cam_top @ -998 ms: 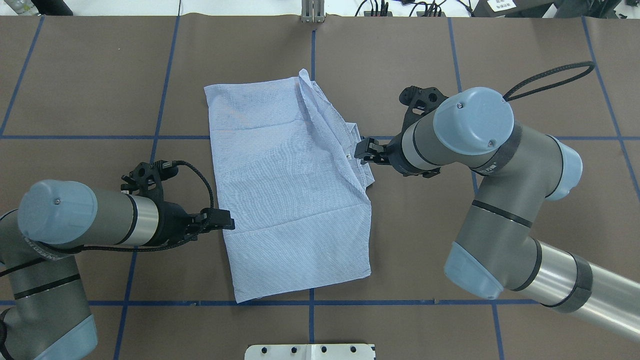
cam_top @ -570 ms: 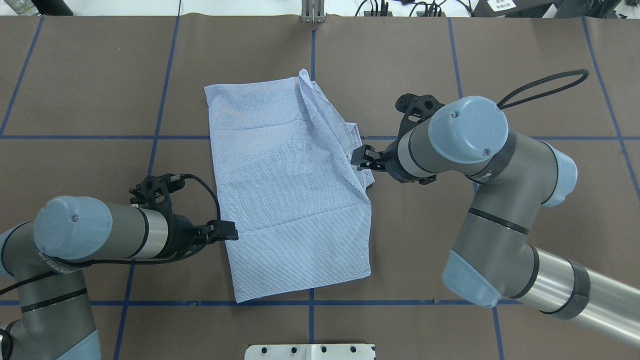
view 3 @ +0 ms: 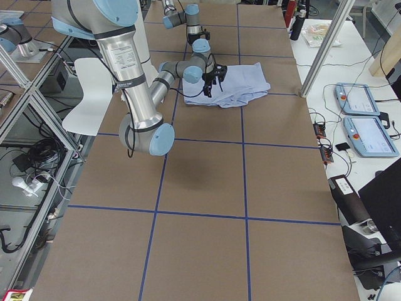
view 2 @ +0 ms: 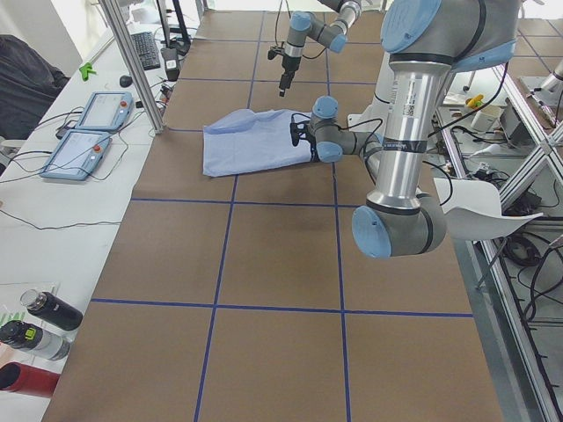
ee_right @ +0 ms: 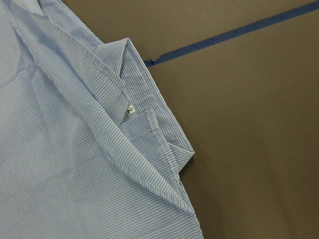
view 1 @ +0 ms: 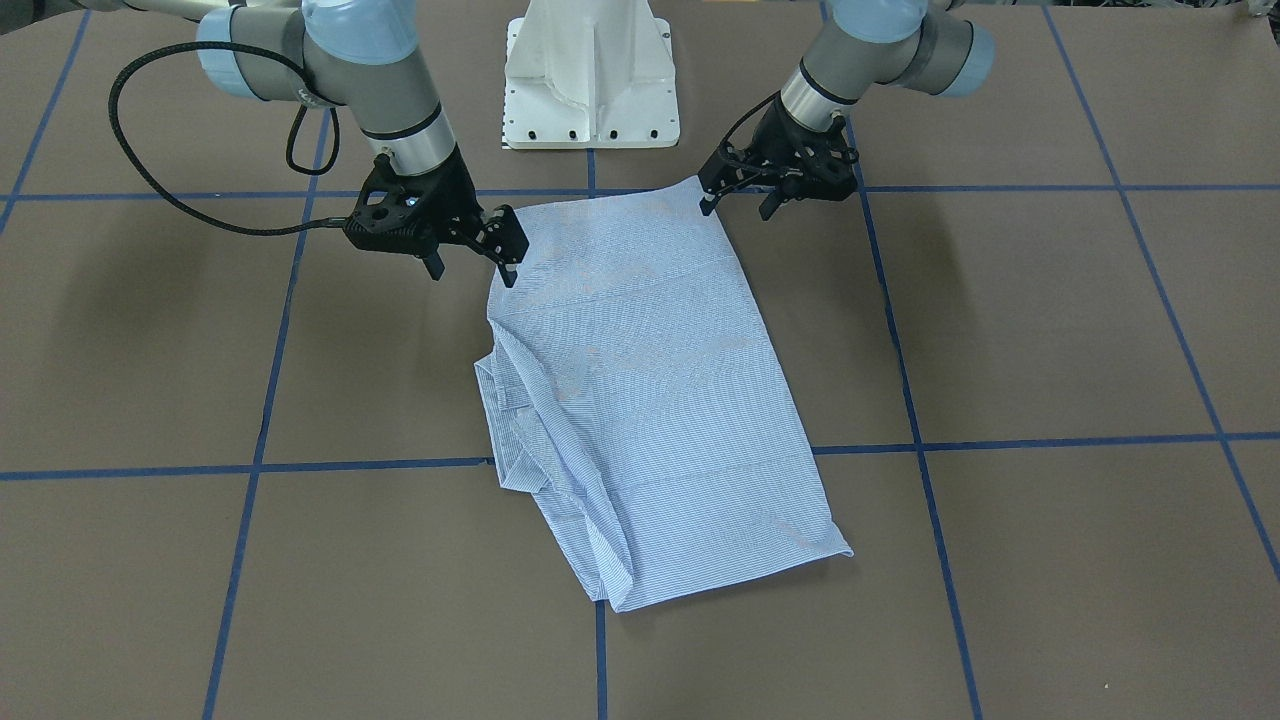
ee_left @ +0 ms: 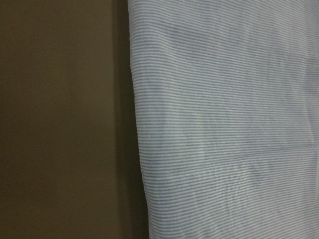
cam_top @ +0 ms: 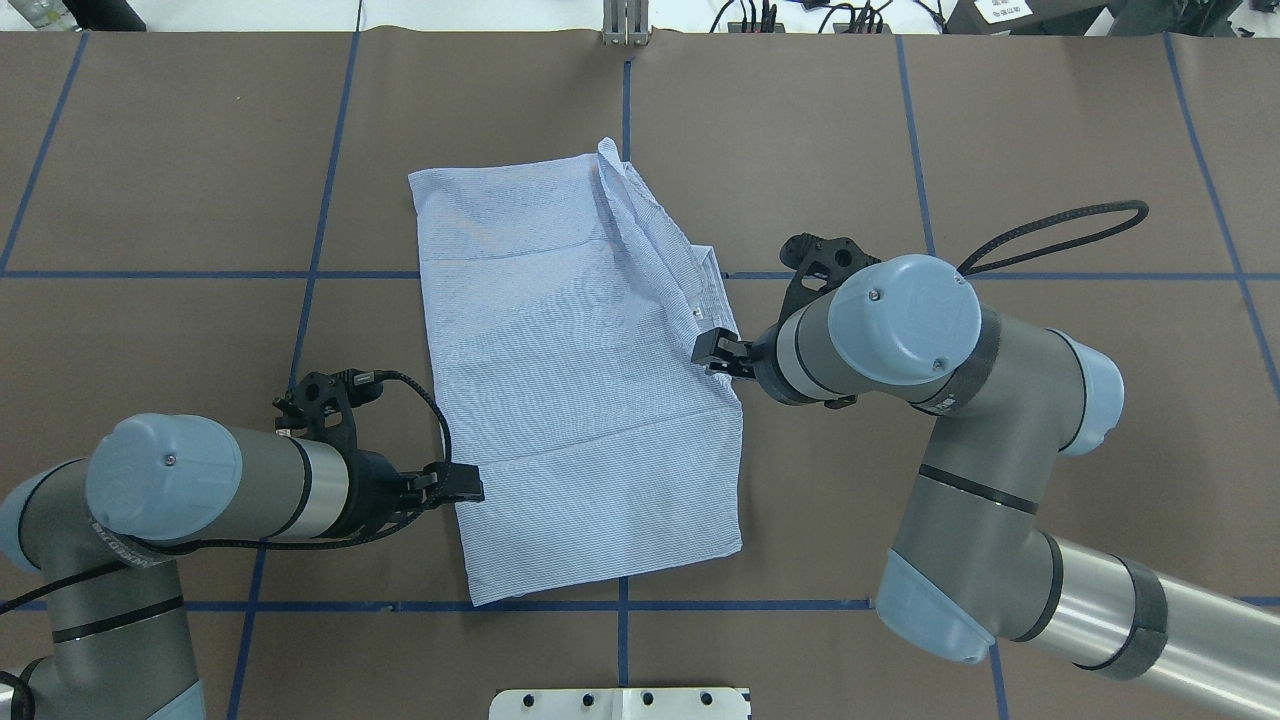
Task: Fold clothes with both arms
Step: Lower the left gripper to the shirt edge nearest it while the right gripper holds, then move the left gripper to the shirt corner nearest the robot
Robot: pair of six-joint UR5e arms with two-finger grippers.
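overhead exterior: left tool (cam_top: 465, 487) and right tool (cam_top: 712, 350) flank the shirt (cam_top: 570, 400).

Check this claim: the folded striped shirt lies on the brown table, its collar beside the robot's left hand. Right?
No. The collar lies beside the right hand, not the left hand; the overhead view shows it. The rest holds.

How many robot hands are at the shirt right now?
2. The left hand is at the shirt's left edge, near the robot; the right hand is at its right edge, by the collar.
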